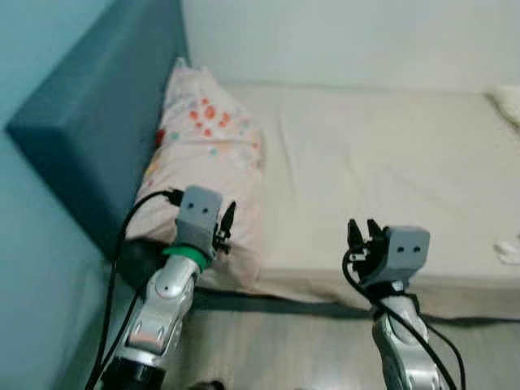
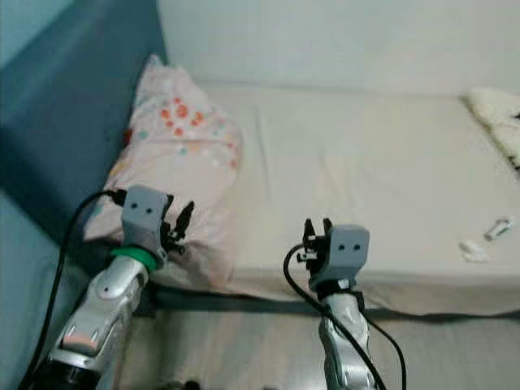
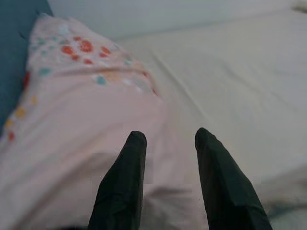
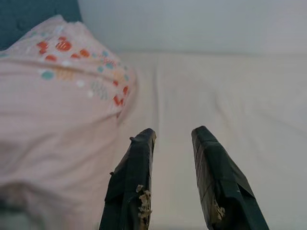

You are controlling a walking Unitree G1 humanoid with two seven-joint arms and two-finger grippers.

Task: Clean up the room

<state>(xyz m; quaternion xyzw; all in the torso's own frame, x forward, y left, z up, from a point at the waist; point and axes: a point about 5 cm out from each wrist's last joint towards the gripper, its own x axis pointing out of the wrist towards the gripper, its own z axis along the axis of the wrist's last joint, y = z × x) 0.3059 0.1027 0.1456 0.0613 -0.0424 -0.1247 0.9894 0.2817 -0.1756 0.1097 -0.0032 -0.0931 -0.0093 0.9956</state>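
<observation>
The pillow (image 1: pixel 207 175) leaned against the blue headboard (image 1: pixel 89 122) at the head of the bed (image 1: pixel 390 162), probably the thing to straighten. The left gripper (image 1: pixel 227 226) hovered at its lower edge, fingers parted and empty; the right gripper (image 1: pixel 361 237) waited beside it, likewise parted and empty. No containers were present.

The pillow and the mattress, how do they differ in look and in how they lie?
The pillow is pink with red, orange and teal dots; the mattress is plain cream. The pillow is plump and leans against the blue headboard; the mattress lies flat. The left gripper, fingers open, is at the pillow's near edge; the right gripper, also open, is at the mattress's front edge. Both look like soft fabric.
</observation>
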